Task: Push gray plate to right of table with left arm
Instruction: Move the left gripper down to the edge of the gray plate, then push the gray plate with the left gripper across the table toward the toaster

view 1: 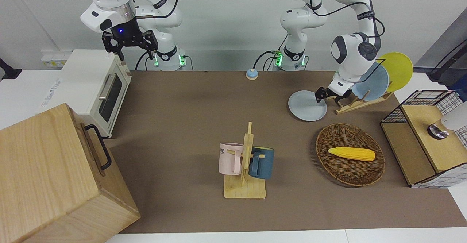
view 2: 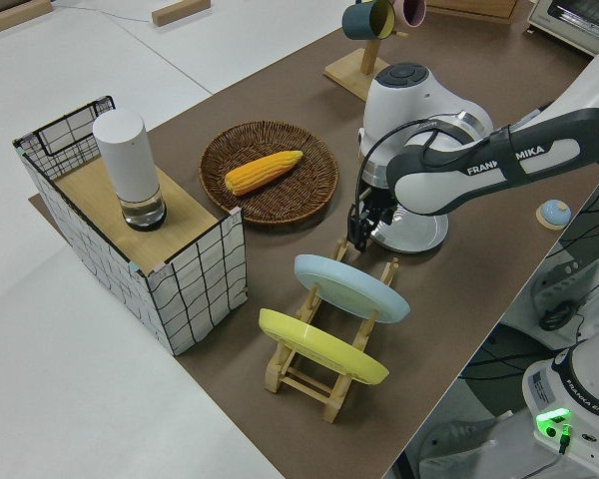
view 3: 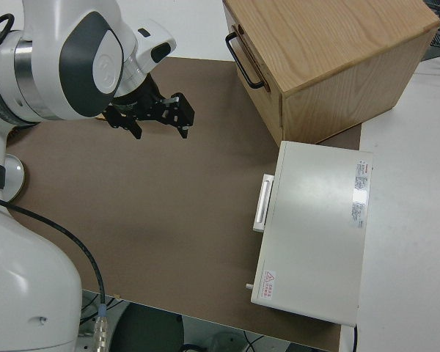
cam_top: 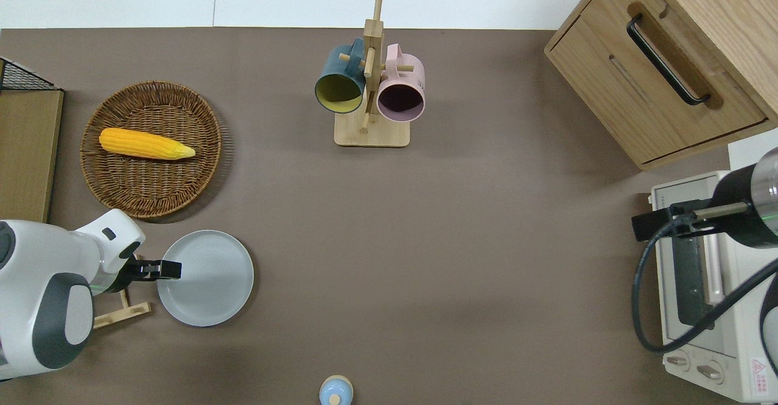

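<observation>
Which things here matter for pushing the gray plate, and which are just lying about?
In the job: gray plate, left gripper, table.
Lying about: basket with corn, mug rack, plate rack, oven, wooden box, parked right arm.
</observation>
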Robot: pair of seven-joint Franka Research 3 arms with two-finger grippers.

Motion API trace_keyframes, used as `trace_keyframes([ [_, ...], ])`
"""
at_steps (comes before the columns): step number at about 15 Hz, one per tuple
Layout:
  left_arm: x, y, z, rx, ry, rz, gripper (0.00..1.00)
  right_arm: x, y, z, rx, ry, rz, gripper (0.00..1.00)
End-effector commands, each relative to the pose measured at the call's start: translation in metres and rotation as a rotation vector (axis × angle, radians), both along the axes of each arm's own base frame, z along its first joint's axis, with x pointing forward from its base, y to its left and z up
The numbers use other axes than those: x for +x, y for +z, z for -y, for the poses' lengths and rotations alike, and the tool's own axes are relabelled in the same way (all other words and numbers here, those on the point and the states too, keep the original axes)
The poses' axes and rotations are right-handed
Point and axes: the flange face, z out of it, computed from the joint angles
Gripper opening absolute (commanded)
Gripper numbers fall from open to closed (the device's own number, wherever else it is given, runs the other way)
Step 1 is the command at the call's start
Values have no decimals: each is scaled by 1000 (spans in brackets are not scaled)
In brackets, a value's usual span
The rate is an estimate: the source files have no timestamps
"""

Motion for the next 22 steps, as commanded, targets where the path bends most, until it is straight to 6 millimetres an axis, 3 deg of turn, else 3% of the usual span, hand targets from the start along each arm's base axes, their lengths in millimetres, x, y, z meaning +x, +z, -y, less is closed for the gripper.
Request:
trace_keyframes([
  [1, -5, -6, 2, 10, -28, 1, 824, -4, 4, 3, -12, 2, -4, 996],
  [2, -6, -8, 4, 10, -30, -3, 747, -4, 4, 3, -11, 2, -4, 996],
  [5, -7, -10, 7, 9, -23, -8, 244, -4, 4, 3, -11, 2, -4, 996],
  [7, -8, -10, 8, 4, -17, -9, 1, -4, 4, 3, -11, 2, -4, 996],
  [12, -6, -10, 22, -12, 0, -5, 0, -4, 4, 3, -11, 2, -4, 996],
  [17, -9, -10, 104, 3, 56, -18, 0, -4, 4, 3, -11, 2, -4, 996],
  [22, -24, -9, 184, -55, 89, -36, 0, -4, 4, 3, -11, 2, -4, 996],
])
